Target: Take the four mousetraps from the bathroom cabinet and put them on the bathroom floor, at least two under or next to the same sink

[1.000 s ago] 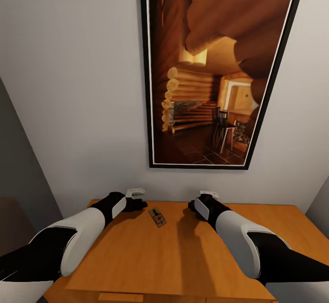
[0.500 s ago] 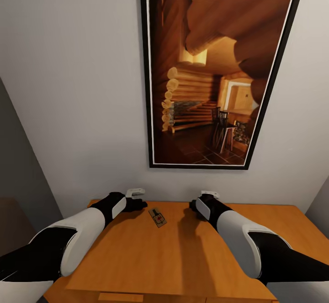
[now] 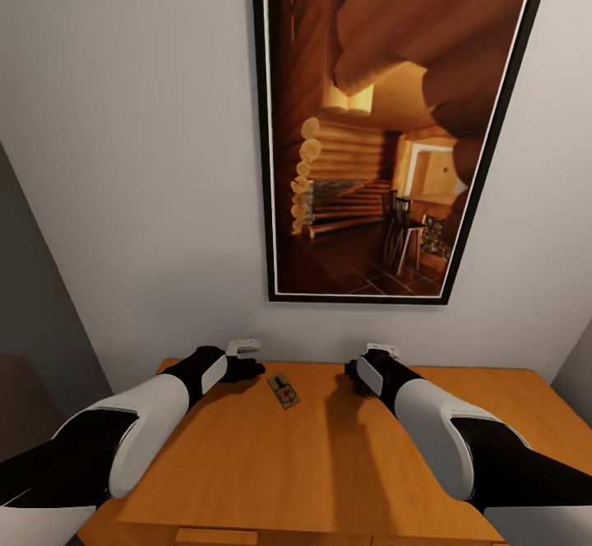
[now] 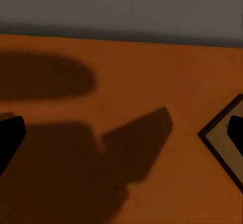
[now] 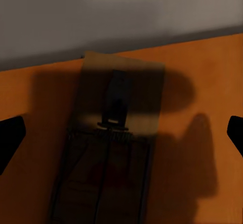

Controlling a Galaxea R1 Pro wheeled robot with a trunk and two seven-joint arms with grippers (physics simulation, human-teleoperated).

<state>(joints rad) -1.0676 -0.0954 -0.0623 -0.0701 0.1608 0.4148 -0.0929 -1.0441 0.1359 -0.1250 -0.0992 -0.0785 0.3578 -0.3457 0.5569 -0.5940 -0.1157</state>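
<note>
One mousetrap (image 3: 284, 391), a small flat board with dark metal parts, lies on the orange-brown cabinet (image 3: 296, 464) top near the back wall, between my two hands. My left gripper (image 3: 253, 367) hovers just left of it, open; a corner of that mousetrap (image 4: 227, 150) shows beside one fingertip (image 4: 10, 139). My right gripper (image 3: 355, 381) hangs over the cabinet top to its right. Straight below the open right gripper (image 5: 121, 133) lies another mousetrap (image 5: 109, 153), lengthwise between the widely spread fingertips (image 5: 10, 138); whether they touch it I cannot tell.
A pale wall rises directly behind the cabinet, with a large black-framed picture (image 3: 395, 135) of a log interior above it. The cabinet's right end (image 3: 526, 398) runs toward a grey wall corner. A darker wall or door panel (image 3: 33, 299) stands at the left.
My right arm has drifted slightly to the right. The head view has tipped a little, shifting the picture. The left arm and the middle mousetrap have stayed put.
</note>
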